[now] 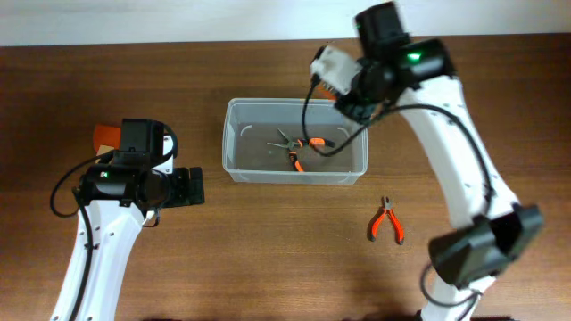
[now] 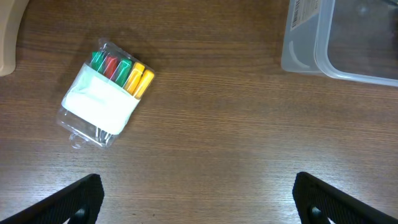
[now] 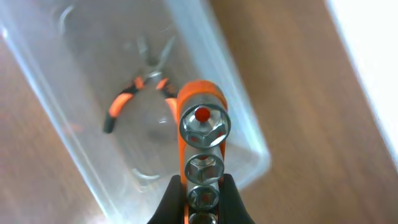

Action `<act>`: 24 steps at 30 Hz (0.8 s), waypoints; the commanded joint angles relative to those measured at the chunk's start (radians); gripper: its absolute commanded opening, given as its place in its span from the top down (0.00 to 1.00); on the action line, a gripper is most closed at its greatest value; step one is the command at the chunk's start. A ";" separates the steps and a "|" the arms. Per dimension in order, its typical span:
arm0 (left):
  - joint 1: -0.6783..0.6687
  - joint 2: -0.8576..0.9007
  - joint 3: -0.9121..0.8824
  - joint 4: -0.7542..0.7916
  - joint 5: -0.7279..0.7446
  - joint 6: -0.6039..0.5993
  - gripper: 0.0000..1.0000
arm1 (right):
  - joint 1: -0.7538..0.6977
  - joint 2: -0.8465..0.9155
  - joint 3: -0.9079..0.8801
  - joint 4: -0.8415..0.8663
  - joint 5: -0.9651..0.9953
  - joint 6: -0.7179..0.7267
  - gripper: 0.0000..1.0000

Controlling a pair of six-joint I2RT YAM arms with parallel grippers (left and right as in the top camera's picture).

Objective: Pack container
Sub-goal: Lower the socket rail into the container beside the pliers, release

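Near the container (image 1: pixel 254 159), orange-handled pliers (image 1: pixel 386 222).

- The brown wooden table (image 1: pixel 268 259) is seen from straight above, far enough that both arms and the whole clear, translucent plastic rectangular tub (image 1: pixel 294 175) are taken in.
- From the left wrist, the table is viewed steeply downward at close range; only a corner of the tub (image 2: pixel 305 43) is caught, top right.
- From the right wrist, the tub's inside is viewed closely, past an orange rail of steel sockets (image 3: pixel 202 124); the orange-handled pliers (image 3: pixel 149 76) there are shared with the overhead view.
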 commanded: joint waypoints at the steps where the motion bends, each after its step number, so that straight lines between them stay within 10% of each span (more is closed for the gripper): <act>1: 0.002 0.002 0.000 0.000 0.011 0.013 0.01 | 0.028 0.114 0.004 -0.038 -0.095 -0.111 0.96; 16: 0.002 0.002 0.000 0.000 0.011 0.013 0.01 | 0.077 0.357 0.003 -0.108 -0.129 -0.108 0.95; 24: 0.002 0.002 0.000 0.000 0.011 0.013 0.01 | 0.076 0.358 0.003 -0.108 -0.129 -0.107 0.78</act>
